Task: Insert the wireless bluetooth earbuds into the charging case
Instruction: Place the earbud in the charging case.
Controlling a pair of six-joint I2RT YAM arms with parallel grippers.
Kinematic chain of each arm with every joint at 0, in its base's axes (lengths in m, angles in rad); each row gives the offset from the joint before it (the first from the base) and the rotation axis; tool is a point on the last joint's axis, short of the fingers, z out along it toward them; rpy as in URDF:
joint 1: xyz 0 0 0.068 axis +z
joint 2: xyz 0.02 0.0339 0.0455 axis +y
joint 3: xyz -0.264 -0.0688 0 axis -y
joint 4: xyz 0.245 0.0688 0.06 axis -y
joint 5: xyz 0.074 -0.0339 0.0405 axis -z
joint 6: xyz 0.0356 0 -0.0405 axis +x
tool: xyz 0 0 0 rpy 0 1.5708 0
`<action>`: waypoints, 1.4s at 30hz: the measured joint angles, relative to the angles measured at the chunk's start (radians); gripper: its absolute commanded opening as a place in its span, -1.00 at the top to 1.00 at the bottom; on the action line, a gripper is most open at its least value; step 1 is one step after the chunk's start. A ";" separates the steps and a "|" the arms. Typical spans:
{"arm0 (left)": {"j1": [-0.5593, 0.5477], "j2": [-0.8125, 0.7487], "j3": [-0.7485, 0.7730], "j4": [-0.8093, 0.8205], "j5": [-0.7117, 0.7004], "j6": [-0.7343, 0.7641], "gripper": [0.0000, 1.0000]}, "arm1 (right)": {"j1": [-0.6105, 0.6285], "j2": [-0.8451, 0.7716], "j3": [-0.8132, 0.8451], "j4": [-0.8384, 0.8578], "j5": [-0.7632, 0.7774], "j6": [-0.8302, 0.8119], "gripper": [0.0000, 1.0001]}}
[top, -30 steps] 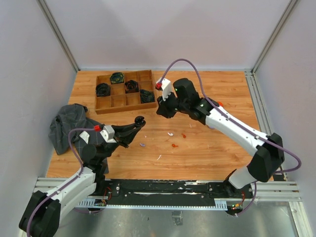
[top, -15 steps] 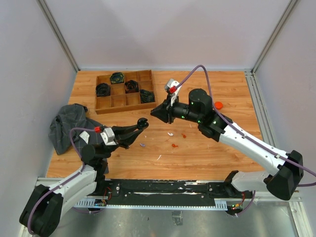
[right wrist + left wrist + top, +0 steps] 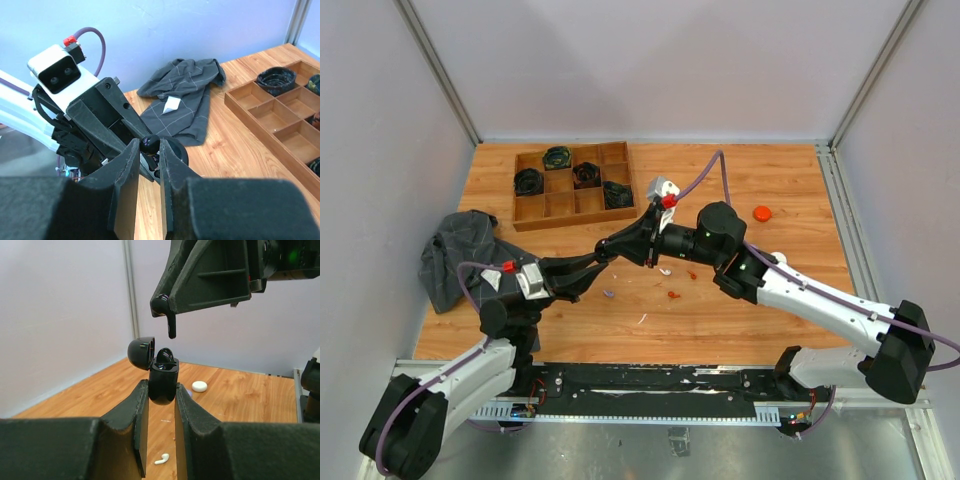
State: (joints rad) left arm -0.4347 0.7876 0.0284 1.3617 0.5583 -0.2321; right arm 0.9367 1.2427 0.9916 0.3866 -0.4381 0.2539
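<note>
The left tool [image 3: 162, 392] is pressed against the lower flanks of the black charging case [image 3: 162, 382]. It holds the case upright above the worktop [image 3: 790, 180], with the lid [image 3: 141, 351] hinged open to one side. A dark rounded shape sits in the case mouth, probably an earbud in its well, though this is not confirmed.

The right tool [image 3: 148, 149] is pinching a black earbud [image 3: 171, 326] by its head. The stem points down, just above the case mouth and apart from it.

Assessment: the earbud is light, rigid and glossy, so it is liable to slip or twist. A grip on the bulb leaves the stem free to enter. The case shell is smooth and is best held low, clear of the lid and wells.
</note>
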 measured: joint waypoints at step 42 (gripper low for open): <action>-0.001 -0.019 0.000 0.047 -0.058 -0.095 0.99 | 0.041 0.066 -0.004 0.103 -0.025 -0.015 0.66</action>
State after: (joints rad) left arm -0.4355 0.7685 0.0284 1.4090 0.4999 -0.3275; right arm 0.9775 1.3087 0.9878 0.4892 -0.4629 0.2390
